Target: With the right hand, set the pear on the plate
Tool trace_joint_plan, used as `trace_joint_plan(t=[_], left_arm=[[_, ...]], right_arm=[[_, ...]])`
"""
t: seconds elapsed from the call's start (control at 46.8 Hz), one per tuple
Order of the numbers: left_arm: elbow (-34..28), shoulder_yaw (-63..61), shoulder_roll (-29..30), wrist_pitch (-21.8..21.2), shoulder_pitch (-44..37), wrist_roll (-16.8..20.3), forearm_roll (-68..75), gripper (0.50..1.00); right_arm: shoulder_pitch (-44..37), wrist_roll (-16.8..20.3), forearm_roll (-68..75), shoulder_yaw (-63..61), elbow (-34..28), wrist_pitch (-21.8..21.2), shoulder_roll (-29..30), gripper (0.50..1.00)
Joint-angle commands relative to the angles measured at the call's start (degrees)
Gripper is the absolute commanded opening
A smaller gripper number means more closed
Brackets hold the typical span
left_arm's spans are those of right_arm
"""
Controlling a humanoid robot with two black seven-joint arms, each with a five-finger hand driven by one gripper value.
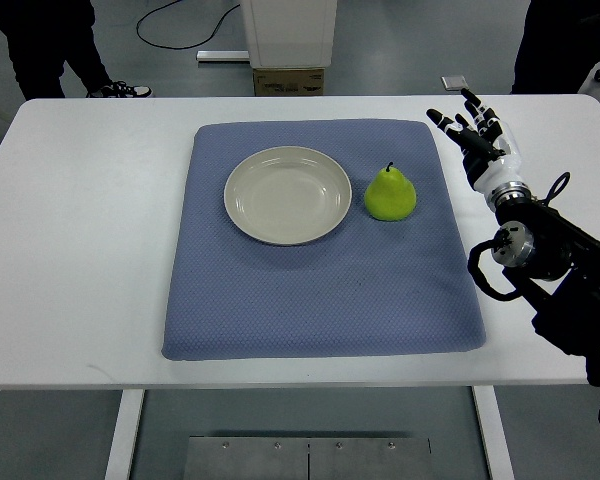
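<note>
A green pear (390,194) stands upright on the blue mat (320,290), just right of the white plate (287,194) and not touching it. The plate holds nothing. My right hand (472,128) is over the white table to the right of the mat, beyond the pear's far right side, with its fingers spread and nothing in them. Its black arm runs in from the lower right edge. The left arm does not show.
The mat lies on a white table (80,250). A white pedestal and a cardboard box (288,80) stand behind the table's far edge. A person's legs and shoes (120,88) show at the top left, another dark figure at the top right.
</note>
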State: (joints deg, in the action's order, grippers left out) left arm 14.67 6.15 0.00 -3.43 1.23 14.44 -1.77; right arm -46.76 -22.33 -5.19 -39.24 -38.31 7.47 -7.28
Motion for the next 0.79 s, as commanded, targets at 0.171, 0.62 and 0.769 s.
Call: trace_joint_plan(t=[0.171, 0.62, 0.769], left_arm=[[0.0, 0.0, 0.0, 0.0, 0.0, 0.0, 0.0, 1.0], [0.0, 0.0, 0.0, 0.0, 0.0, 0.0, 0.0, 1.0], [0.0, 0.0, 0.0, 0.0, 0.0, 0.1, 0.0, 1.0]], right_arm=[[0.0, -0.8, -0.1, 0.0, 0.4, 0.1, -0.4, 1.0], [-2.0, -1.1, -0.2, 0.1, 0.5, 0.0, -0.9, 1.0], [-2.0, -1.0, -0.2, 0.1, 0.6, -1.2, -0.8, 1.0]])
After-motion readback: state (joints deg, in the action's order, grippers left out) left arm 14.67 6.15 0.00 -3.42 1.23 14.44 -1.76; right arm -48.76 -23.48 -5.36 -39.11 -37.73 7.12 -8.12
